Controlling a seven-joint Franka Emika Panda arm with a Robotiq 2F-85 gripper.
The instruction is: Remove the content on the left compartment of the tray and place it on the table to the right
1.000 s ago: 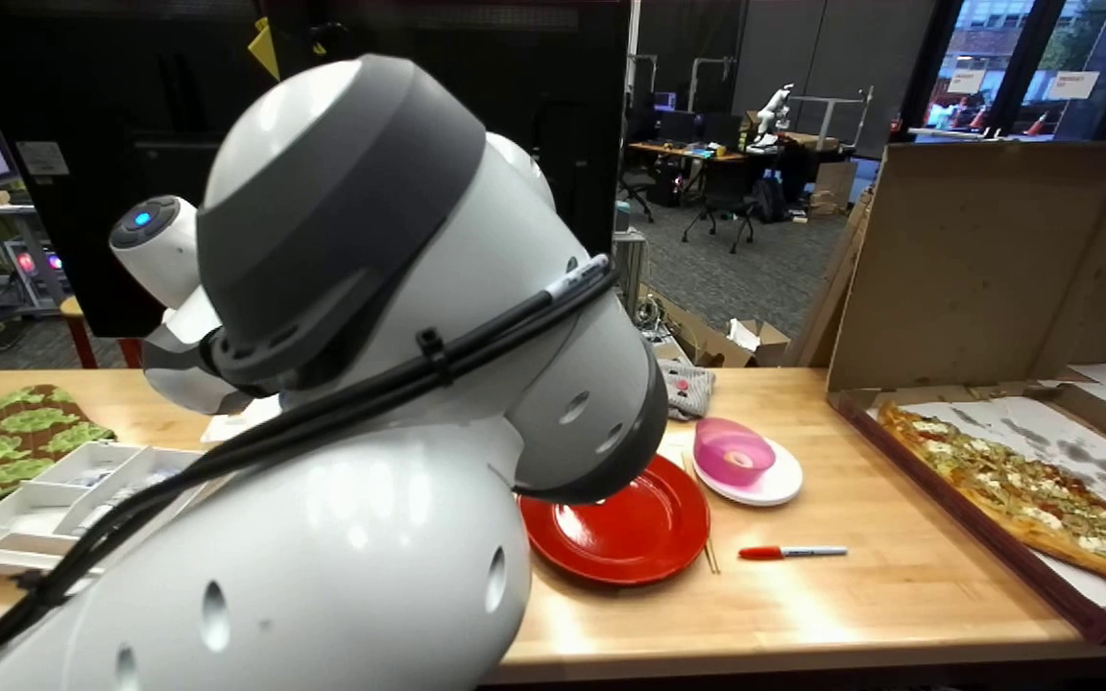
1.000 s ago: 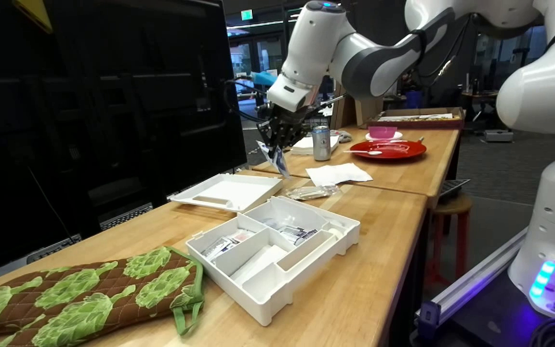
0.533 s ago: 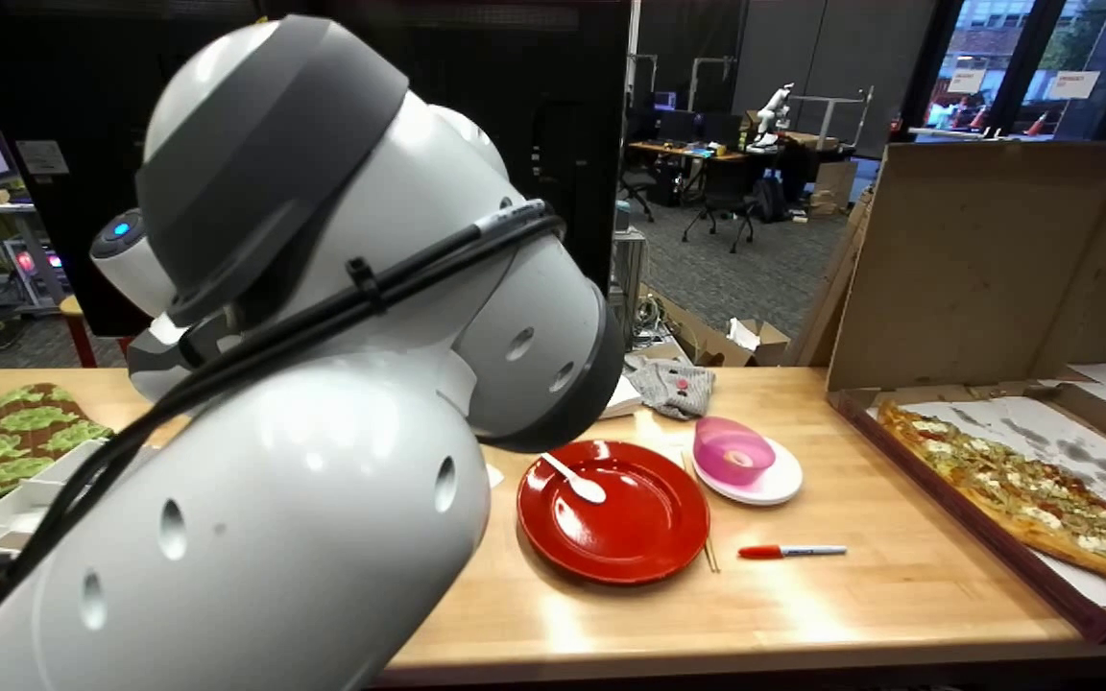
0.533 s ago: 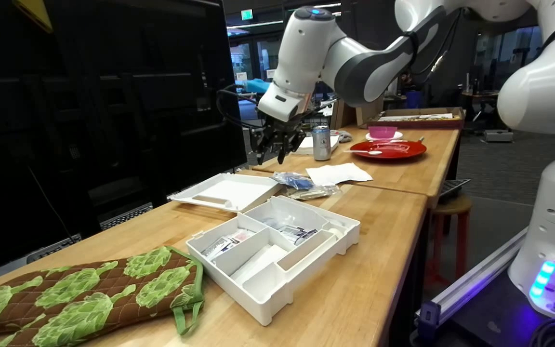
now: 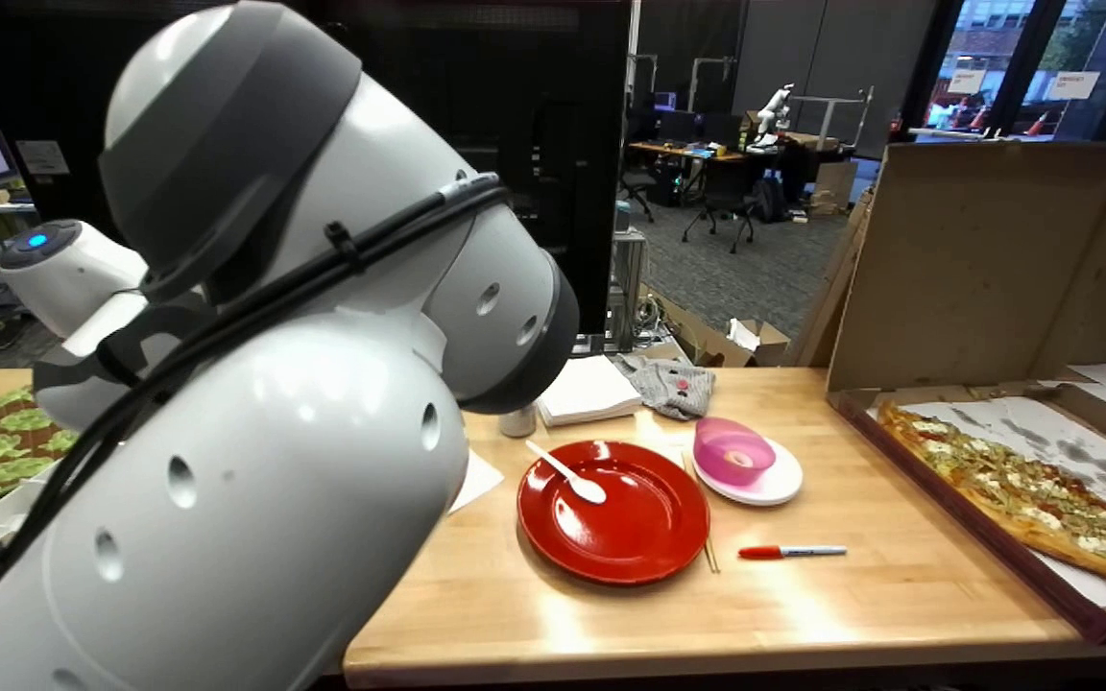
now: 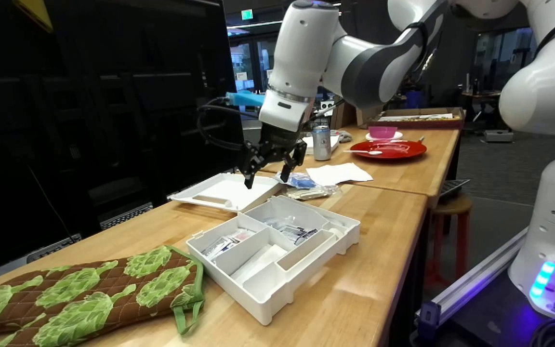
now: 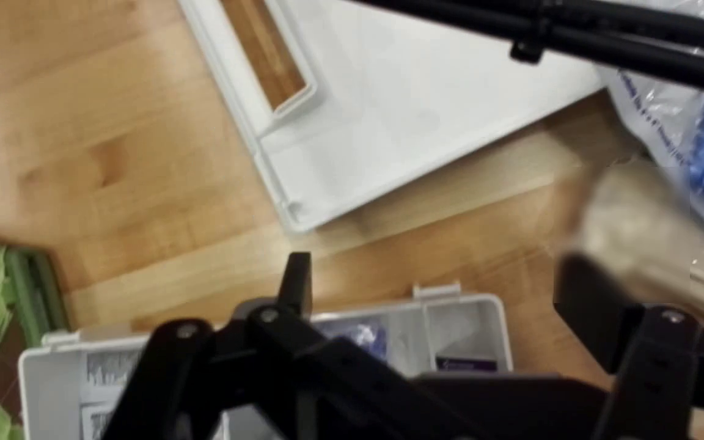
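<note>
Gripper spread apart; blue packet on table by lid, cropped in wrist view, cable across it; tray also cropped there, partly behind gripper; packets inside unreadable

1. In both exterior views the tall black panel behind the white plastic compartment tray is so dim that its detail nearly vanishes.
2. Well right of the tray, in an exterior view, white glare spots the light-brown wooden bench and the glossy round red plate.
3. A strip of blue lamps right of the tray throws a violet glow.
4. The wrist view is soft; right of the tray, a tan plastic-wrapped packet and one fingertip of the black two-fingered tool are smeared.
</note>
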